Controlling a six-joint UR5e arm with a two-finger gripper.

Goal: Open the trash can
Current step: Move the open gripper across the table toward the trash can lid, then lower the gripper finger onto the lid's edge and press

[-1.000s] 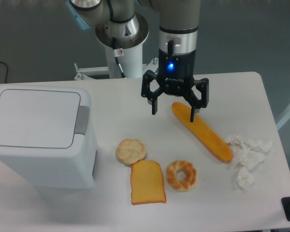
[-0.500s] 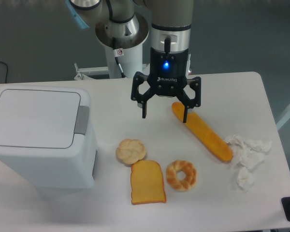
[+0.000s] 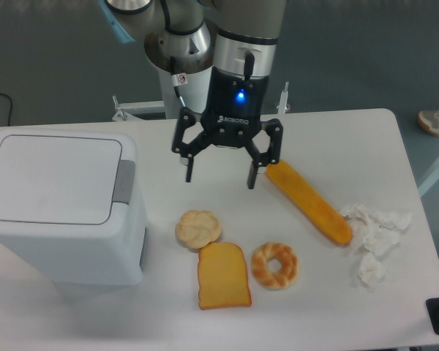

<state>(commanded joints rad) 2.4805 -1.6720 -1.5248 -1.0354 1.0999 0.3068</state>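
Note:
The trash can (image 3: pixel 58 212) is a large white box at the table's left, its flat lid (image 3: pixel 51 179) lying shut and a grey push tab (image 3: pixel 123 181) on the lid's right edge. My gripper (image 3: pixel 219 178) hangs open above the table, right of the tab and roughly level with it, with nothing between its fingers. A gap of bare table separates it from the can.
A long baguette (image 3: pixel 309 202) lies right of the gripper. A round bun (image 3: pixel 198 228), a toast slice (image 3: pixel 223 276) and a ring-shaped pastry (image 3: pixel 275 265) sit in front. Crumpled paper (image 3: pixel 373 234) is at the right edge. The arm's base (image 3: pixel 183 80) stands behind.
The gripper has moved left across the table, away from the baguette and closer to the trash can, staying open. The lid has not moved.

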